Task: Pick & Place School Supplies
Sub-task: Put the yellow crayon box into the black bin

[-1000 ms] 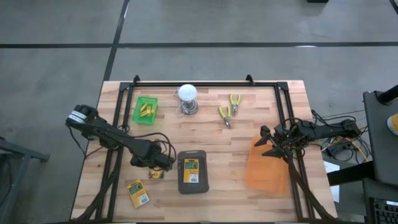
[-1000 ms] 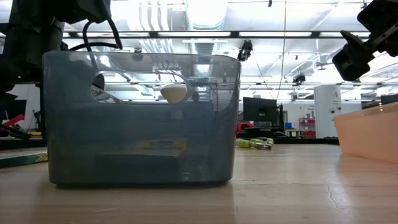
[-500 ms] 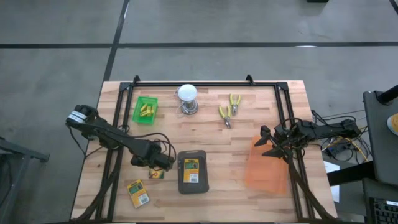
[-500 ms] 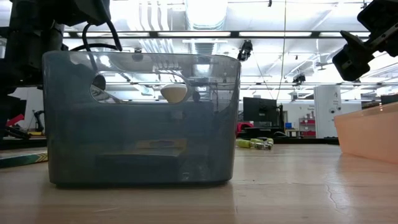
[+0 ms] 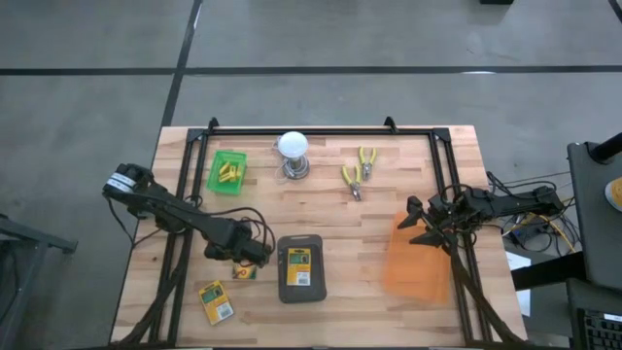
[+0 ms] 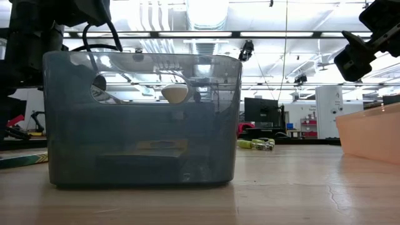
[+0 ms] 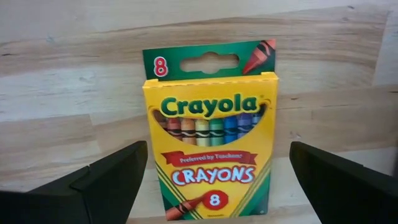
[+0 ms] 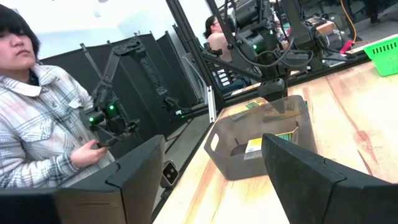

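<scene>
Wooden table (image 7: 56, 93): our left gripper (image 7: 214, 186) hangs spread wide, fingers either side of the Crayola crayon box (image 7: 210, 134). Light, stiff cardboard; we'd pinch its long edges. Right gripper (image 8: 211, 180) released, idle.

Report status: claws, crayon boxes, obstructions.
Left claw open over a crayon box. Right claw open above orange bin. One box inside grey bin. Nothing blocking.

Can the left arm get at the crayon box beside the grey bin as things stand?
Probably yes. The left end effector hangs right over the crayon box with its fingers spread wide to either side, and nothing covers the box. The grey bin sits close beside it but does not overlap it.
</scene>
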